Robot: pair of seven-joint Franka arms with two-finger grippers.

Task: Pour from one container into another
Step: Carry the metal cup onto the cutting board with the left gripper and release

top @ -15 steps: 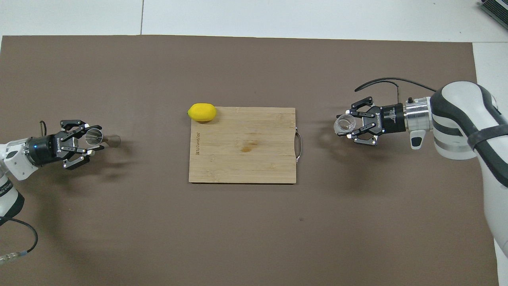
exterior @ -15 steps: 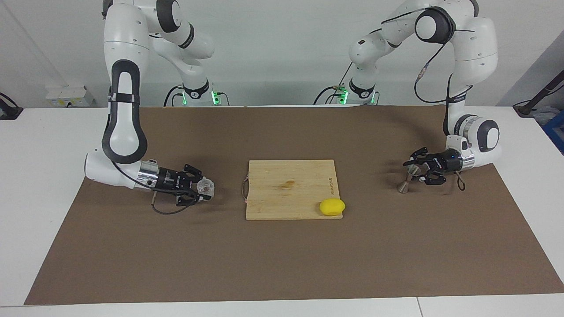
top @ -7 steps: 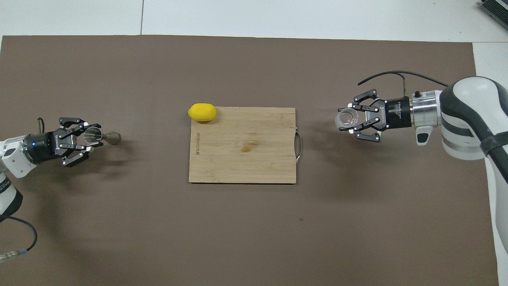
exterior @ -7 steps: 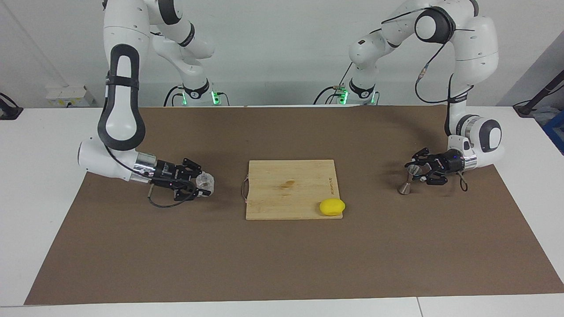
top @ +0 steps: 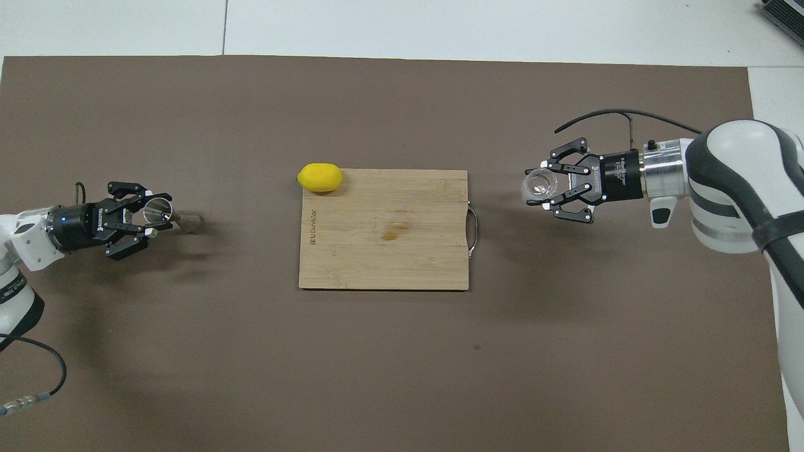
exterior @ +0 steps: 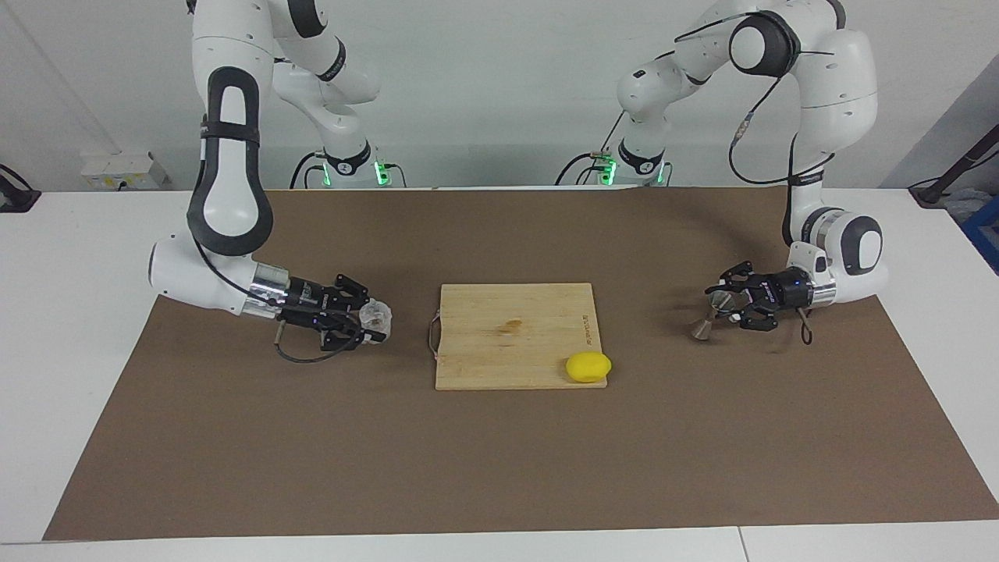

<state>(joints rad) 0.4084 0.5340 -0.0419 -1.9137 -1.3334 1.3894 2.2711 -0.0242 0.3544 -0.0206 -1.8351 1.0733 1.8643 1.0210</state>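
The clear squat glass (exterior: pixel 378 314) (top: pixel 541 186) sits in my right gripper (exterior: pixel 375 318) (top: pixel 544 187), which is shut on it and holds it well above the brown mat, beside the board's handle. My left gripper (exterior: pixel 719 303) (top: pixel 157 215) is shut on the upper cone of the steel jigger (exterior: pixel 701 329) (top: pixel 183 220). The jigger leans, its lower cone pointing toward the board, low over the mat at the left arm's end. I cannot tell whether the lower cone touches the mat.
A wooden cutting board (exterior: pixel 507 343) (top: pixel 383 251) lies in the middle of the mat (exterior: pixel 499 460), its wire handle toward the right arm's end. A yellow lemon (exterior: pixel 588 367) (top: pixel 320 177) rests at the board's corner farthest from the robots, toward the left arm's end.
Both grippers have moved toward the cutting board with their things. The left gripper's fingers closed further on the jigger, which now leans more.
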